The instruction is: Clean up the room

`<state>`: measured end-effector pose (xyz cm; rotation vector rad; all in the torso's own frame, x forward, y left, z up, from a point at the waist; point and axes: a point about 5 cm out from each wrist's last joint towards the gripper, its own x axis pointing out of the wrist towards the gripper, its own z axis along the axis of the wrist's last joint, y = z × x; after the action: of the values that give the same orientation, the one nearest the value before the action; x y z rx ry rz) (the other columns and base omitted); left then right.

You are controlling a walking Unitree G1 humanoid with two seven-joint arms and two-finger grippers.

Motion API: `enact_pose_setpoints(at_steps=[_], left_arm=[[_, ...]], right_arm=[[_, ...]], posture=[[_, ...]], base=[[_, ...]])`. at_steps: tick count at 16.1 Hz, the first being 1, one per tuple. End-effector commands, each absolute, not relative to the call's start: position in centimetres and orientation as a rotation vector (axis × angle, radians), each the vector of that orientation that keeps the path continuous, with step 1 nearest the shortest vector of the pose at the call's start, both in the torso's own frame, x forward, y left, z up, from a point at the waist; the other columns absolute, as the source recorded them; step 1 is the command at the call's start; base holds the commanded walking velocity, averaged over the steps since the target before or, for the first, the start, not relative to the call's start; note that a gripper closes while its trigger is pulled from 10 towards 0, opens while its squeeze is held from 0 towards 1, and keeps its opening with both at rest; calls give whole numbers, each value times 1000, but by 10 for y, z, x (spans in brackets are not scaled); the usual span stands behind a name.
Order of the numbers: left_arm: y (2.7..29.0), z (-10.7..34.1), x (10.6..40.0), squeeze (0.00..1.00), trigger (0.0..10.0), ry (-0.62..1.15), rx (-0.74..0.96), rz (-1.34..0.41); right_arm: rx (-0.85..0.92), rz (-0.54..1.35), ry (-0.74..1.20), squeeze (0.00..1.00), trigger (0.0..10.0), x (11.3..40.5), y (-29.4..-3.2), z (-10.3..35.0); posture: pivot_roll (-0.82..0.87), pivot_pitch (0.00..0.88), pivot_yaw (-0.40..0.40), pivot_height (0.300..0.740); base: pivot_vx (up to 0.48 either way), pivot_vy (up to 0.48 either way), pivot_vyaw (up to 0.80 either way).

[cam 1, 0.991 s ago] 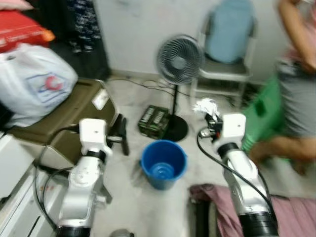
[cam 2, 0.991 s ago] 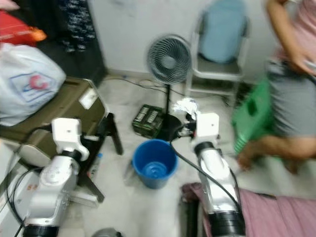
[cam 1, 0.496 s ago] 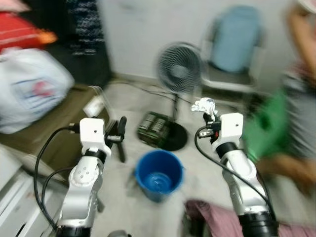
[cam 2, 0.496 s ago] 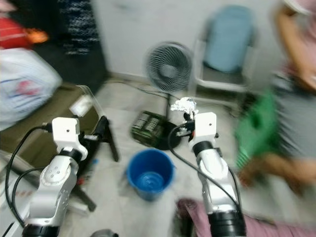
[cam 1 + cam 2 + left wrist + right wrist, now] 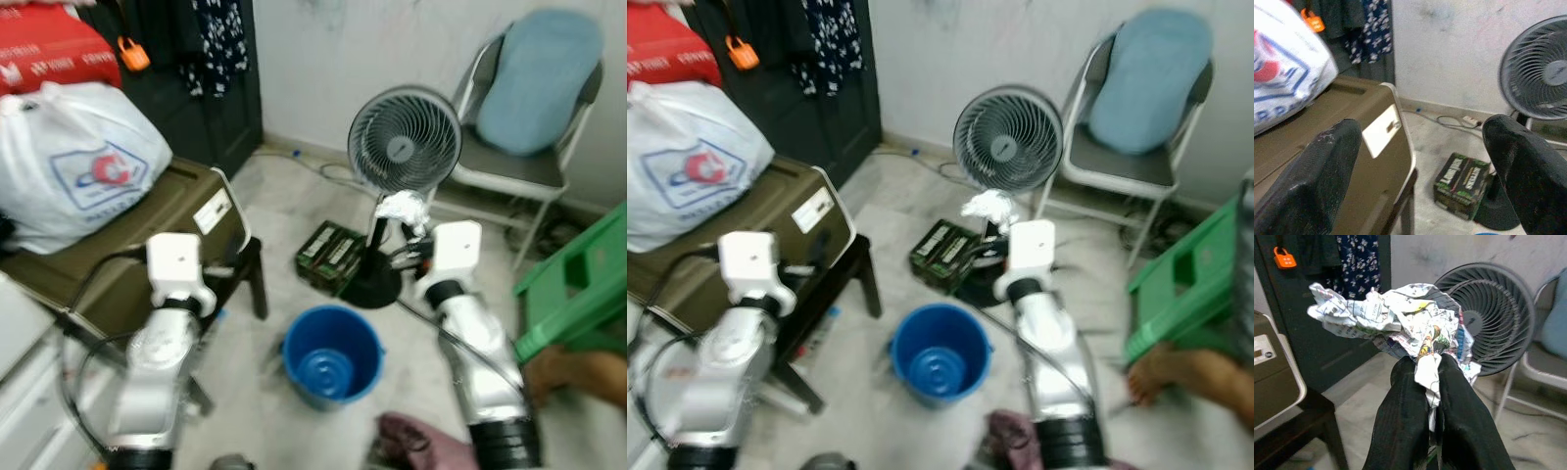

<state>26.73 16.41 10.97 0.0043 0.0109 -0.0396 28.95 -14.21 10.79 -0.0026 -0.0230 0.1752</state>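
Tiled floor, right tool (image 5: 1429,363) pinching crumpled printed newspaper (image 5: 1396,320)

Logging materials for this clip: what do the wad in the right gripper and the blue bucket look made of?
The wad pinched in the right gripper looks like crumpled printed paper, probably newspaper: matte, sharp creases, small text and colour print. The blue bucket looks like moulded plastic: uniform colour, smooth, slightly glossy wall.

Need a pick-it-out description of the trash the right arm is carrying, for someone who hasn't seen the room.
Start at the standing fan by the white wall, with the blue bucket on the floor in front. The right gripper is raised before the fan, jaws shut on a crumpled newspaper wad. It is the one white, printed, scrunched thing held off the floor.
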Motion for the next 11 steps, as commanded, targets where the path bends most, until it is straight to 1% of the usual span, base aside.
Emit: enact_pose_setpoints(at_steps=[1,4,6,11], left_arm=[[167,110,266,0,10000,14,13,-30],[167,110,266,0,10000,11,17,-25],[167,111,266,0,10000,6,15,-25],[165,112,268,0,10000,0,10,-32]], right_arm=[[-3,193,-40,0,10000,291,-138,112],[-1,187,-39,0,10000,291,-140,112],[-1,180,-35,0,10000,292,-141,112],[23,163,-30,0,10000,293,-143,111]], posture=[[-27,0,-28,740],[-26,0,-31,740],[-27,0,-29,740],[-30,0,-30,740]], base=[[0,0,0],[0,0,0],[270,0,0],[353,0,0]])
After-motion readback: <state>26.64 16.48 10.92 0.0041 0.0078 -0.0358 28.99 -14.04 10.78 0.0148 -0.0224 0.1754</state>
